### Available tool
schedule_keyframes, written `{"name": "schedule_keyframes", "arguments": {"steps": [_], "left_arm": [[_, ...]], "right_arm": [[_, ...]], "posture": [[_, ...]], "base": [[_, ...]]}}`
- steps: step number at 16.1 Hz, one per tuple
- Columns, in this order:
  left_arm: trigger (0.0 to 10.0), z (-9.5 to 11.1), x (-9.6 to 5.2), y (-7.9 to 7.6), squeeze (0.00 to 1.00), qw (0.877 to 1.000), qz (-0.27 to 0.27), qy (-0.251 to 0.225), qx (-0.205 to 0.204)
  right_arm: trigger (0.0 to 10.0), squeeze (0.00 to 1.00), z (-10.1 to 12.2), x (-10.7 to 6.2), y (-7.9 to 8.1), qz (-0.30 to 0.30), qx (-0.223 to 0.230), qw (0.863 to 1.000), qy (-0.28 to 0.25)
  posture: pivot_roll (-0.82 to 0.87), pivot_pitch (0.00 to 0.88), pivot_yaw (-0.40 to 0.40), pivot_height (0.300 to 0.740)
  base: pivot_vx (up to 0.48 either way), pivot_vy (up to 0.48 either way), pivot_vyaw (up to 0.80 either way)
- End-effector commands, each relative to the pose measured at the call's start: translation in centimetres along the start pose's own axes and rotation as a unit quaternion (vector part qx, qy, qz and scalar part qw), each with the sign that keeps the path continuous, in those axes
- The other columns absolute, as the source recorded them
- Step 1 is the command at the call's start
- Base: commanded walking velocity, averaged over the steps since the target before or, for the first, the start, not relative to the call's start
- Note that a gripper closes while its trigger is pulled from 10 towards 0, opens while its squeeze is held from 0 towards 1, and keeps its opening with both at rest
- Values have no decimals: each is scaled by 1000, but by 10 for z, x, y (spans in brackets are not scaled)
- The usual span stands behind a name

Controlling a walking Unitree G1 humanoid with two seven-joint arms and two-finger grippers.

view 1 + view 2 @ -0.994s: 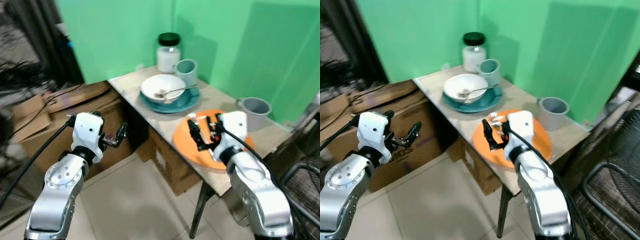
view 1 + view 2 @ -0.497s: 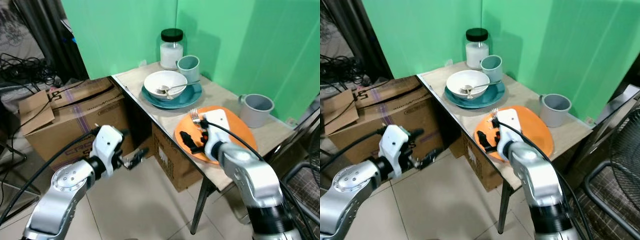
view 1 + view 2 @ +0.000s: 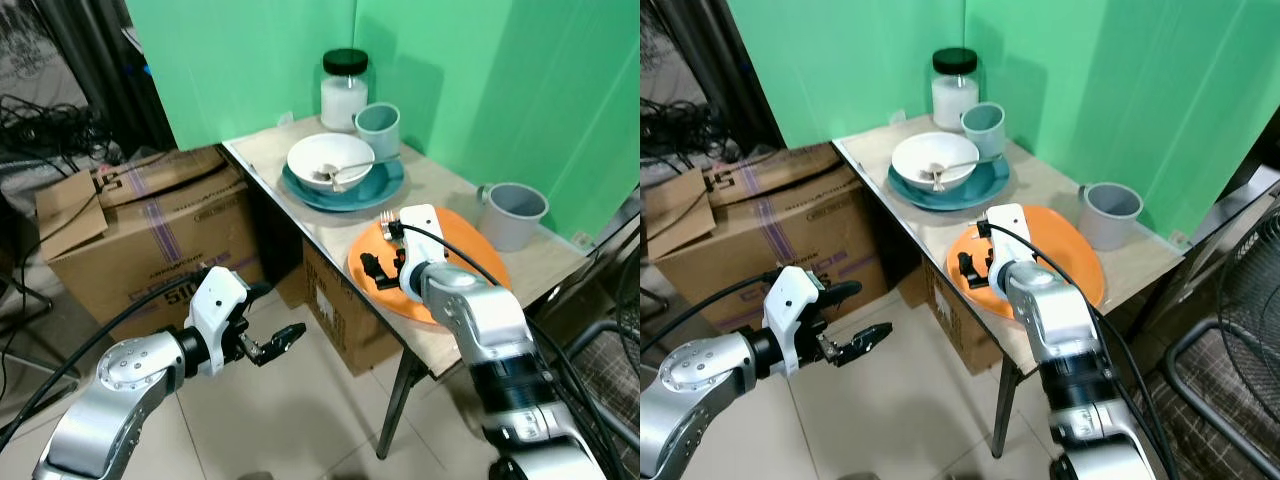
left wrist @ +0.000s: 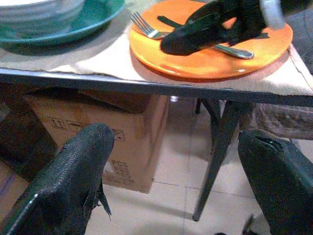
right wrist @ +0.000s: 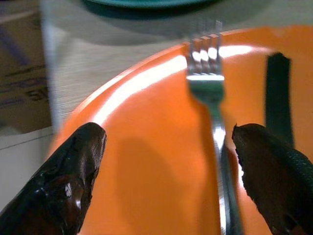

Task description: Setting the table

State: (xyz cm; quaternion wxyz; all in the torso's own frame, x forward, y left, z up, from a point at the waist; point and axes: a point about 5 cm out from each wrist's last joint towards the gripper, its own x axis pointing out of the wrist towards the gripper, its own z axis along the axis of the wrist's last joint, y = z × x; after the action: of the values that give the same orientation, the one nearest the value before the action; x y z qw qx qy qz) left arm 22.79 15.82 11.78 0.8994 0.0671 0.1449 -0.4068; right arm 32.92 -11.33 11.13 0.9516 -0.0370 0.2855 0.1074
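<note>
Since half a second ago our right gripper (image 3: 379, 270) has kept low over the orange plate (image 3: 470, 262), while our left gripper (image 3: 283, 340) has dropped lower beside the cardboard box (image 3: 140, 235). We see the right gripper's fingers (image 5: 73, 181) spread wide and holding nothing, just above the plate's near half; the fork (image 5: 215, 122) lies between them on the plate, tines pointing toward the teal plate (image 3: 378, 190). Our left gripper is also wide open and empty, hanging above table (image 3: 290, 190) height. From its wrist camera we see the table's underside edge, the fork and the right gripper's dark fingers above the plate. Farther back stand the white bowl (image 3: 330, 160) with a spoon (image 3: 345, 178) on the teal plate, a jar (image 3: 345, 88), a teal cup (image 3: 380, 128) and a grey cup (image 3: 512, 213).
</note>
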Motion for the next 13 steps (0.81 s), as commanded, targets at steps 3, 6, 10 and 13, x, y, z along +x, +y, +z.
{"name": "schedule_keyframes", "arguments": {"steps": [3,6,10,13], "left_arm": [[10000,8,-2,-5,0,1000,-28,-12,-5],[10000,10,-2,-9,0,998,-59,-16,-19],[10000,11,-3,-9,0,998,-65,-11,-20],[10000,11,-4,-9,0,998,-65,-11,-21]], "right_arm": [[6667,0,1,5,-8,-34,3,999,7],[3569,0,-2,7,-12,-45,10,999,11],[3059,0,-3,11,-11,-41,30,999,8],[1647,0,-5,13,-10,-34,35,999,13]], "posture": [[70,0,41,740],[67,0,45,740],[67,0,46,740],[72,0,45,740]], "base": [[0,0,0],[0,0,0],[0,0,0],[0,0,0]]}}
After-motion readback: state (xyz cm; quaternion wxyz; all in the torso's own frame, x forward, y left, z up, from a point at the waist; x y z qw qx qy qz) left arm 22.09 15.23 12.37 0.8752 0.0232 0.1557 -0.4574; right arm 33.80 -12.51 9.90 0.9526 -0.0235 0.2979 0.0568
